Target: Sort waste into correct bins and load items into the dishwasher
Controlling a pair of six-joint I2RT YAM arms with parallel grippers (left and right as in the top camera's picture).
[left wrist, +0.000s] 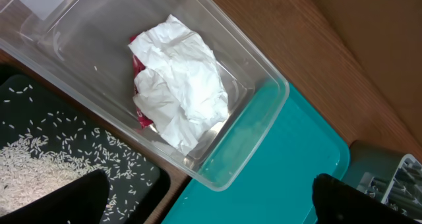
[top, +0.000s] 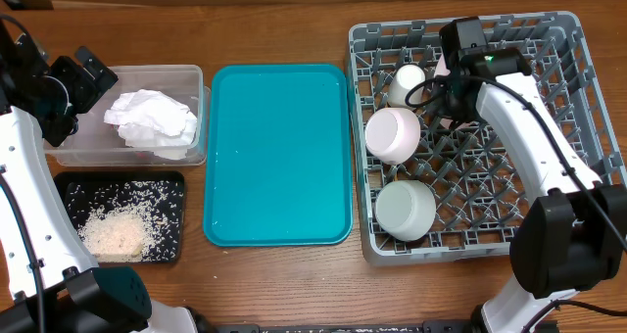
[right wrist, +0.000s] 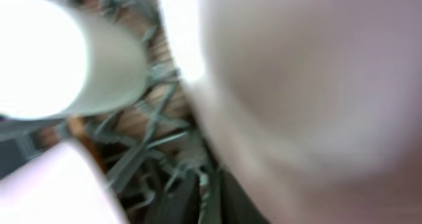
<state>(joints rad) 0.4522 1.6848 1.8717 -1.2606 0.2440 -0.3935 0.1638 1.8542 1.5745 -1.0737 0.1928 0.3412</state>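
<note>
Loading: right gripper (top: 451, 84), grip I cannot tell, is at pale pink round plate (right wrist: 316, 85) by far edge of grey plastic rack (top: 576, 27); next, let go.

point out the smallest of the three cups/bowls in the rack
The white cup at the far end of the rack; the middle bowl and front bowl are wider.

Left tool (top: 86, 78) at 10 o'clock, jaws spread wide, fingertips (left wrist: 72, 201) well apart. Right arm (top: 529, 137) runs from 4 to 1 o'clock. Right tool (top: 453, 83) points down, jaw state unreadable.
</note>
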